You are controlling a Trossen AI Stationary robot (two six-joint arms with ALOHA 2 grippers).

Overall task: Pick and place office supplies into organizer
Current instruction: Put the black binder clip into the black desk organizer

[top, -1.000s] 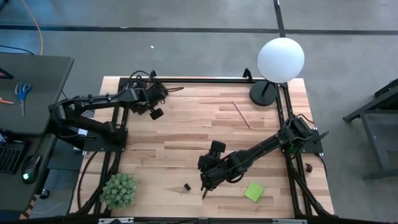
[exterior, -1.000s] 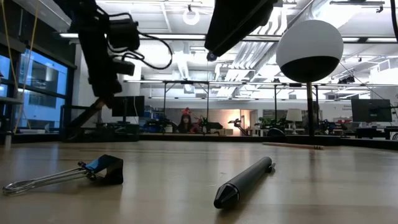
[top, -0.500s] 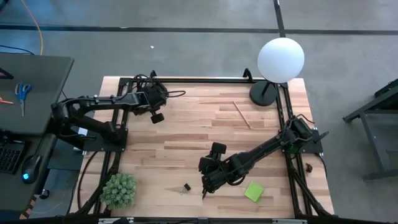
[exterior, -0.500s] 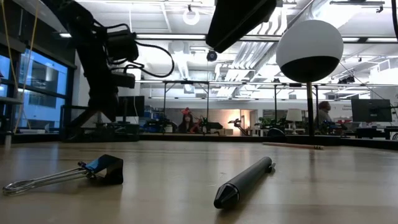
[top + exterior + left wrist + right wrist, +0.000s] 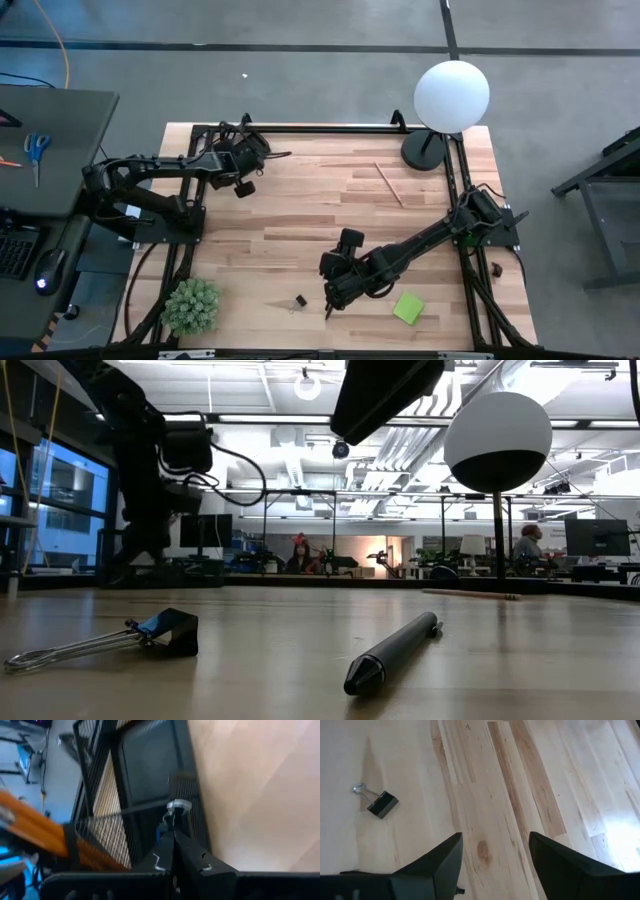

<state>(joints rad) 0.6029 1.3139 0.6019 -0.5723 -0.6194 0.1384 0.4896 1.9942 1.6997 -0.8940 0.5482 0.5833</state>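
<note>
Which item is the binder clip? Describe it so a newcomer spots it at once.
Start at the green spiky plant on the table's near left corner, then look toward the green sticky-note pad. Between them, just left of the right end effector, lies the binder clip. It alone is a small black wedge with silver wire handles; the pen beside it is long and slim.

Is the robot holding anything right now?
Yes. The right end effector is open and empty above the table; the left end effector is shut, apparently on a thin dark object with a silver end.
</note>
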